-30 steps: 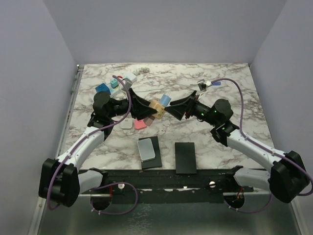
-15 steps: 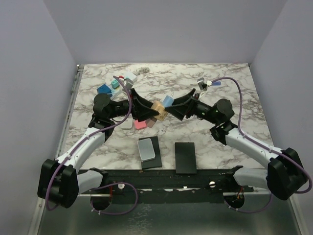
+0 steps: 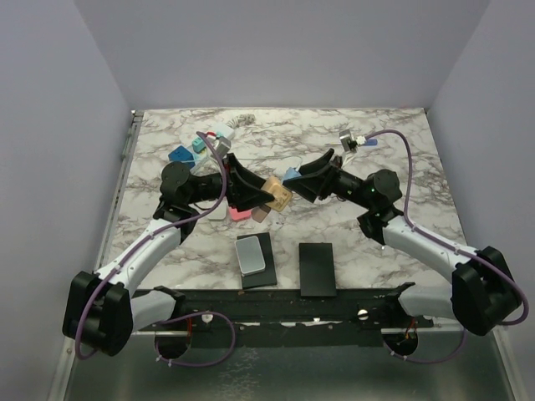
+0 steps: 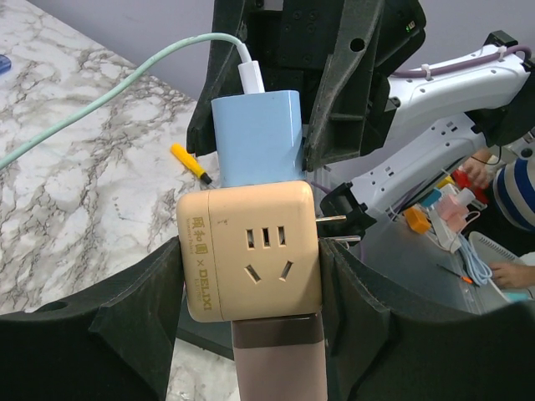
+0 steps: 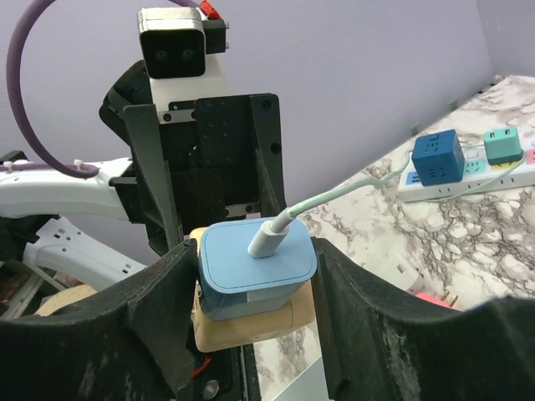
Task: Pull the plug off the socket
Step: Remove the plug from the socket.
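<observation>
A white tabletop of grey-veined marble pattern (image 3: 401,242) sits boxed in by pale lavender walls (image 3: 284,50) on the left, far and right, evenly lit, with a black rail (image 3: 284,305) along its near edge.

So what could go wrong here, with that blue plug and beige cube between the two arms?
The right jaws flank the blue charger on smooth sides and might slip off when pulling. Its pale green cable trails away and could snag. The left jaws clamp the beige cube socket by two sides only, so it may twist.
</observation>
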Controlling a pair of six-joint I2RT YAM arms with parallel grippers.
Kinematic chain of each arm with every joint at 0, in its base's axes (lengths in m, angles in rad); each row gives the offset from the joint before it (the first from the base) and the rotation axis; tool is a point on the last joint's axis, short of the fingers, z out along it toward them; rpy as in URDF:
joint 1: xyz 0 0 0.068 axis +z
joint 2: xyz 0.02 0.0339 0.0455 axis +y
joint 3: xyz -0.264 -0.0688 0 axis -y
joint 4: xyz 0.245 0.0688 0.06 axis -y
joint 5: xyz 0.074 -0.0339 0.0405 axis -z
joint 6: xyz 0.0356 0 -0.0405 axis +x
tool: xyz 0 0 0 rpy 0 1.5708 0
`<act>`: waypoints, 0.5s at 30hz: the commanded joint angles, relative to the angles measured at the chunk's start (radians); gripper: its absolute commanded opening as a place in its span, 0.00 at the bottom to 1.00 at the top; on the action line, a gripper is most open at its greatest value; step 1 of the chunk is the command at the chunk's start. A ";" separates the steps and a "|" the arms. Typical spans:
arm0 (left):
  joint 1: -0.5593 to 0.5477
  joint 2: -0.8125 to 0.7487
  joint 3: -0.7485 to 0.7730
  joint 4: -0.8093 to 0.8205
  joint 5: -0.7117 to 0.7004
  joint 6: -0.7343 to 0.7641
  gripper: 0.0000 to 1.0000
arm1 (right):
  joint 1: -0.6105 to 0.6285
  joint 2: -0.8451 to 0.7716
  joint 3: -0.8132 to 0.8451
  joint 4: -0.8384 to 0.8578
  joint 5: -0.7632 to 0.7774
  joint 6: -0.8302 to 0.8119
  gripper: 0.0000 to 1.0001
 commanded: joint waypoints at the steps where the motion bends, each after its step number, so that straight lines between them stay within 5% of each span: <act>1: -0.010 -0.042 -0.014 0.095 0.013 -0.019 0.00 | -0.005 0.012 0.017 0.110 -0.042 0.053 0.57; 15: -0.013 -0.055 -0.035 0.164 -0.005 -0.065 0.00 | -0.005 0.065 0.005 0.202 -0.079 0.155 0.17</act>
